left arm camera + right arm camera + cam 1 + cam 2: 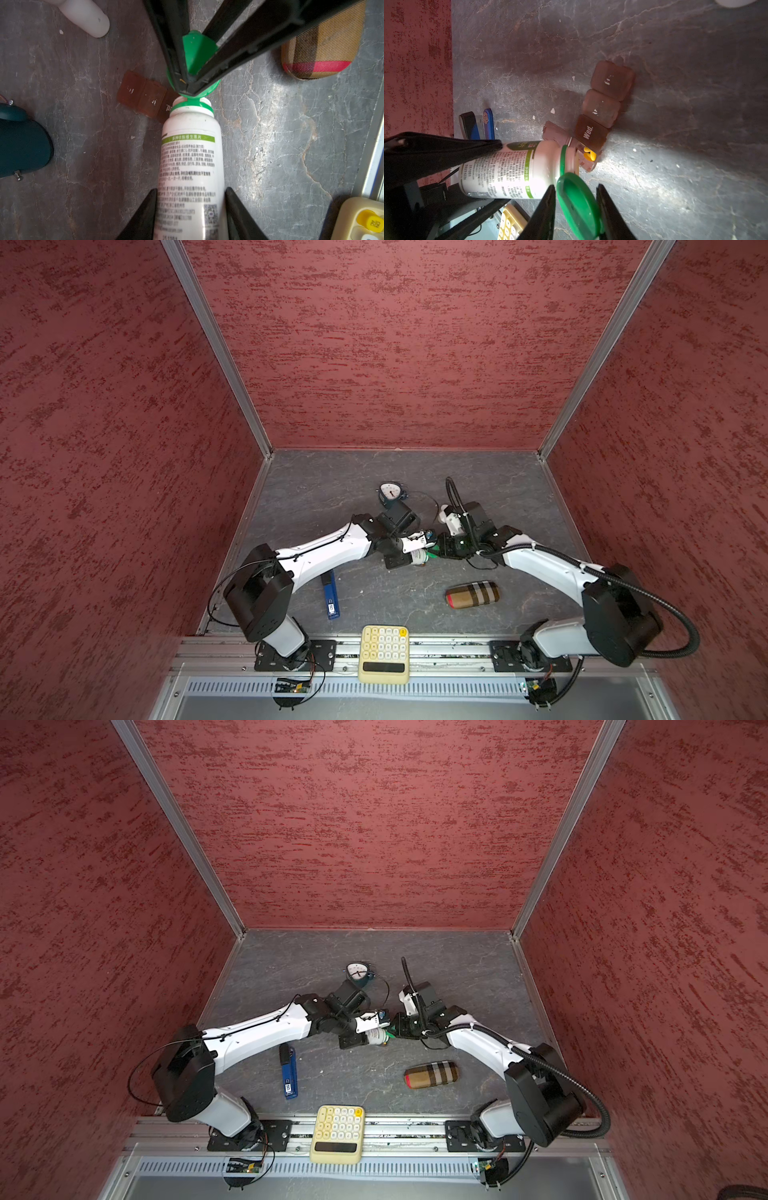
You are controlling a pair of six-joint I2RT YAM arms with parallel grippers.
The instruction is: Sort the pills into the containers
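My left gripper is shut on a white pill bottle, which it holds on its side low over the table; the bottle shows in both top views. Its green flip lid hangs open at the neck. My right gripper straddles that lid, fingers apart. The containers, a dark-brown strip of lidded squares, lie just past the bottle's mouth. The end compartment stands open with yellow pills inside. From the left wrist the strip is partly hidden behind the bottle.
A tan plaid case lies at the front right. A cream calculator sits on the front rail, a blue stapler under the left arm, and an alarm clock behind the grippers. Red walls enclose three sides.
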